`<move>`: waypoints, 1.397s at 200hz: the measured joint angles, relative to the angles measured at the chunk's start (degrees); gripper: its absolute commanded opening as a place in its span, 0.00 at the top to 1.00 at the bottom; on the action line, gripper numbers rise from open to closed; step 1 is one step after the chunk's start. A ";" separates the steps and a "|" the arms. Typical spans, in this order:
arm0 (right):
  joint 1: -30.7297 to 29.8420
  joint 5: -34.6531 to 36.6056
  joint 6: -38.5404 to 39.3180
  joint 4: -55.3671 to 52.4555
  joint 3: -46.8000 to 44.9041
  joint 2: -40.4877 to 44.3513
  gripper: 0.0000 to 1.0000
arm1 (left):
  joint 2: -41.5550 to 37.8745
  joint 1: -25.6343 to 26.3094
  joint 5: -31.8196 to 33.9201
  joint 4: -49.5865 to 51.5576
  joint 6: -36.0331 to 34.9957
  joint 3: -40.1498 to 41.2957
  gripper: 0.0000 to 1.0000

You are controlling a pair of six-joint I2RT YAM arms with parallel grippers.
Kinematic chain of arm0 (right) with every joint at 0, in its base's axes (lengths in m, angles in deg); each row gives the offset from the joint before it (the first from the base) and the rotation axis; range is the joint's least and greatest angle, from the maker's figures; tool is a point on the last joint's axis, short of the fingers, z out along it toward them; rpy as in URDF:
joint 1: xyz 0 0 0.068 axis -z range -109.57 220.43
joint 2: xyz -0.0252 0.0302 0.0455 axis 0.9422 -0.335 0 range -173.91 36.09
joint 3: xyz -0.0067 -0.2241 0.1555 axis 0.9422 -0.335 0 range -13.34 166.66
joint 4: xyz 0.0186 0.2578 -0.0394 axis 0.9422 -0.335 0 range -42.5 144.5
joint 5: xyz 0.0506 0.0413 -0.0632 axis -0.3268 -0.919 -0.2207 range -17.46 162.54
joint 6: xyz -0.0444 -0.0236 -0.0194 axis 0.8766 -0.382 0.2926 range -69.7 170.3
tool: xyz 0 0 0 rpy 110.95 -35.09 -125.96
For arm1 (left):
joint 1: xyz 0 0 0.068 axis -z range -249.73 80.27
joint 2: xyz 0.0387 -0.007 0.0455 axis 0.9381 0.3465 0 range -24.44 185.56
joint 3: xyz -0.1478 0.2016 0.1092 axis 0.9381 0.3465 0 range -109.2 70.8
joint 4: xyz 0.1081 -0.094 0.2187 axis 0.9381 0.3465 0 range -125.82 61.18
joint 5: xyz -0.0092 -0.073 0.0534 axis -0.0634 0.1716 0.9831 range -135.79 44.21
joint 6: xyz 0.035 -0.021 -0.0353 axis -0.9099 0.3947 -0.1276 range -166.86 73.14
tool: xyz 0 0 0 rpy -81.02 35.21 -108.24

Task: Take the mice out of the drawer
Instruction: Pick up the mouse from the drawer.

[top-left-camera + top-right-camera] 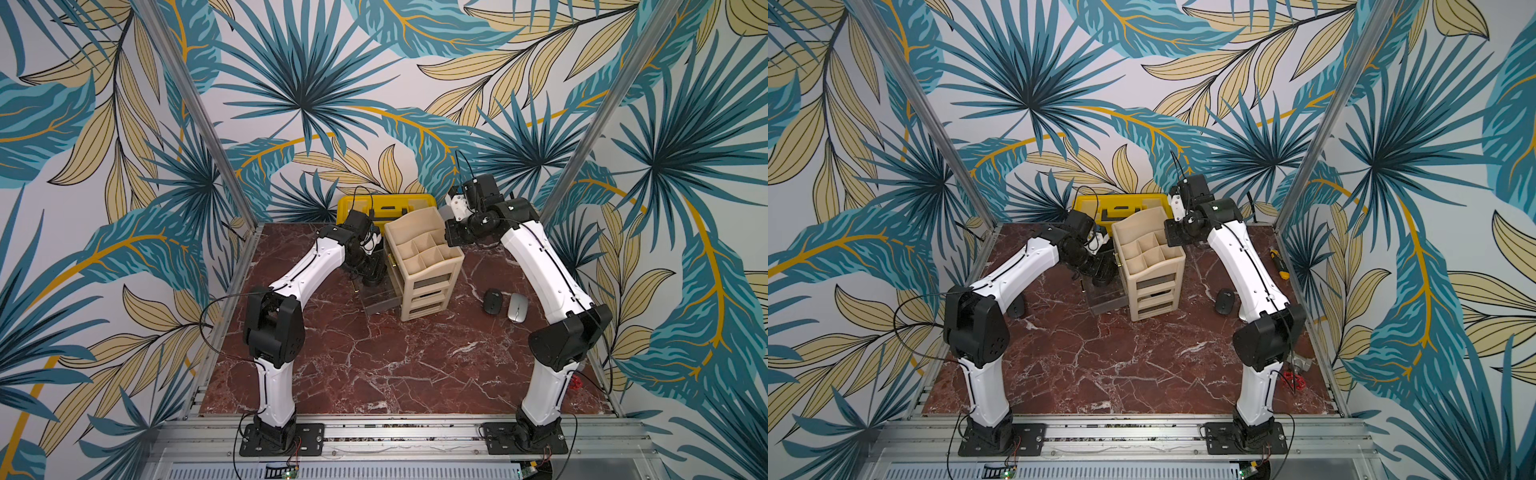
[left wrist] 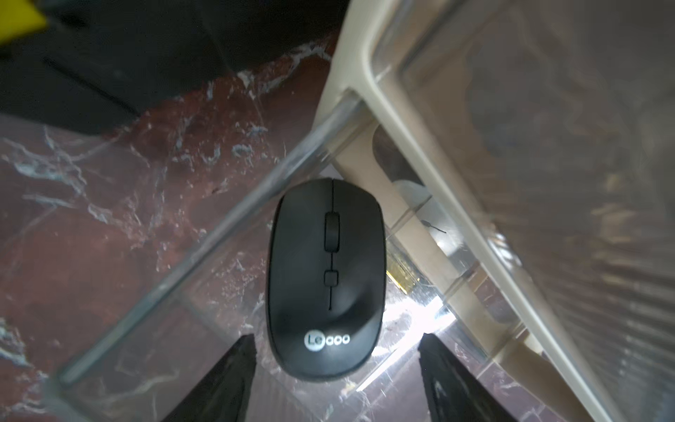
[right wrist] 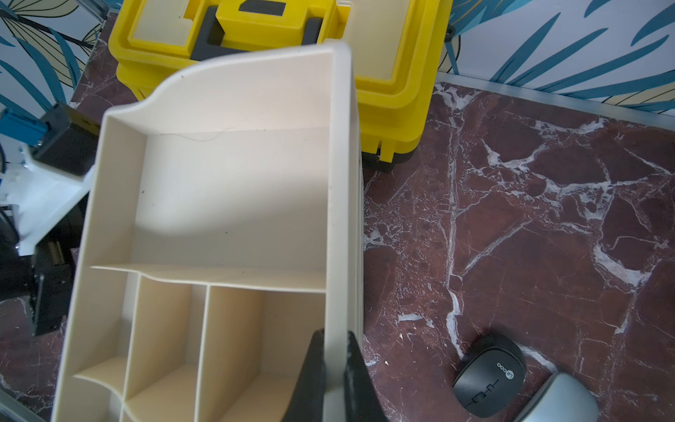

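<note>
Black plastic takes up the centre of our left wrist view: a mouse (image 2: 325,277) lies in the clear drawer (image 2: 219,226), the open left gripper (image 2: 336,380) astride its rear, cut off by the frame edge. Our right gripper (image 3: 334,376) pinches the cream organizer (image 3: 341,182) by its wall. Outside, another black mouse (image 1: 493,300) and a silver mouse (image 1: 518,307) lie side by side. In both top views we cannot make out the left jaws.

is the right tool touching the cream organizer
Touching. The right wrist view shows the right tool clamped on the cream organizer: one finger sits against each face of its side wall, with no gap on either side.
</note>
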 measured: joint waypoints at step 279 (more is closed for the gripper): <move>-0.07 -0.07 0.07 -0.33 0.68 -0.48 1.00 | 2.21 -0.66 -0.42 -0.59 -7.28 -0.85 0.35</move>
